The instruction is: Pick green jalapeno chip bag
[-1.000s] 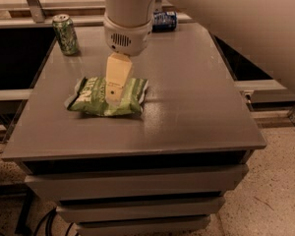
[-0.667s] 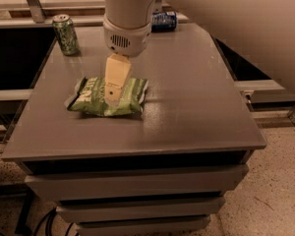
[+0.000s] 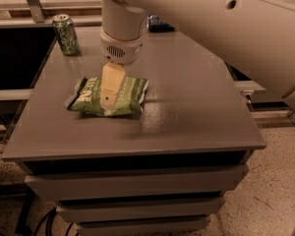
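Note:
The green jalapeno chip bag (image 3: 125, 90) lies flat on the grey table top (image 3: 196, 97), left of the middle, with white lettering and pale crimped ends. My gripper (image 3: 108, 101) hangs from the white arm straight over the bag, its pale yellow tip above the bag's middle. It covers part of the bag.
An upright green patterned soda can (image 3: 66, 34) stands at the table's back left corner. A blue can (image 3: 155, 23) lies at the back edge, partly hidden behind the arm. The white arm (image 3: 226, 28) spans the upper right. The table has drawers below.
The gripper has come down a little toward the bag. The bag and both cans have not moved.

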You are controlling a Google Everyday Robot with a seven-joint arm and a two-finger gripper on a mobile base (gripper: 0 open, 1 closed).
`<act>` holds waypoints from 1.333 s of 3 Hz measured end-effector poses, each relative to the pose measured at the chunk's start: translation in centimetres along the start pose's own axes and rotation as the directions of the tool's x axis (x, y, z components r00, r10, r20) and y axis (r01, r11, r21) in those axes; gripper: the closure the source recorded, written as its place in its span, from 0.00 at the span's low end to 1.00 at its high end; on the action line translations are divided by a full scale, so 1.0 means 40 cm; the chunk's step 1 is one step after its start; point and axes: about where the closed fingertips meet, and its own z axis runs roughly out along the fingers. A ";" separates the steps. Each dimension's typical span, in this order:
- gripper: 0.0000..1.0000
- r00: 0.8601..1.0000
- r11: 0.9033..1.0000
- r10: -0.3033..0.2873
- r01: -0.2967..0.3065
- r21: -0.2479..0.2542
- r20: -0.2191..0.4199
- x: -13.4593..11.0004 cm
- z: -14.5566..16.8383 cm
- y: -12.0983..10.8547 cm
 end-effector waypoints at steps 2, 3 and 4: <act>0.00 0.996 0.992 -0.069 0.075 -0.098 0.063 -0.067 0.108 0.029; 0.18 0.993 0.983 -0.074 0.089 -0.159 0.097 -0.086 0.166 0.047; 0.41 0.990 0.976 -0.064 0.088 -0.200 0.126 -0.088 0.198 0.056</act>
